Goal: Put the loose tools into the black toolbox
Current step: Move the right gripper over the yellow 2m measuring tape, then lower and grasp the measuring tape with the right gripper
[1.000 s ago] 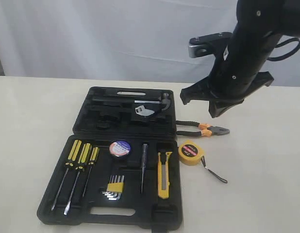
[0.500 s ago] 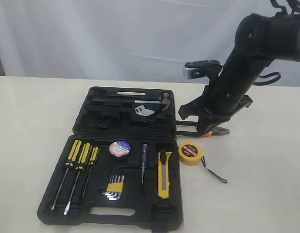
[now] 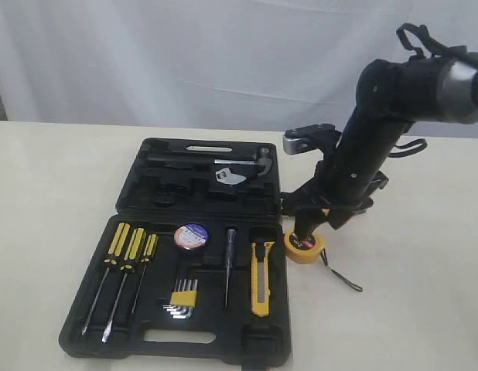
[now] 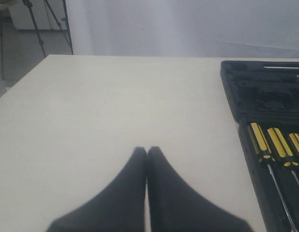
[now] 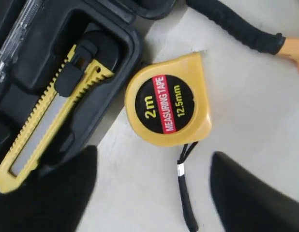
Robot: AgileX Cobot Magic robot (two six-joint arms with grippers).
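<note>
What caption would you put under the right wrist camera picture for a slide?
Open right gripper hovers over the yellow tape measure on the table beside the black toolbox.

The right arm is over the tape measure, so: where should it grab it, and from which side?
Take the tape measure by its yellow rim, from straight above: it lies flat, label up, so only the edges give opposing faces. Skip the limp strap.

Black right arm (image 3: pixel 376 135), silver-grey joint cap (image 3: pixel 465 81), looped black cables (image 3: pixel 413 35); black tapered left pincer fingers (image 4: pixel 115 198)
</note>
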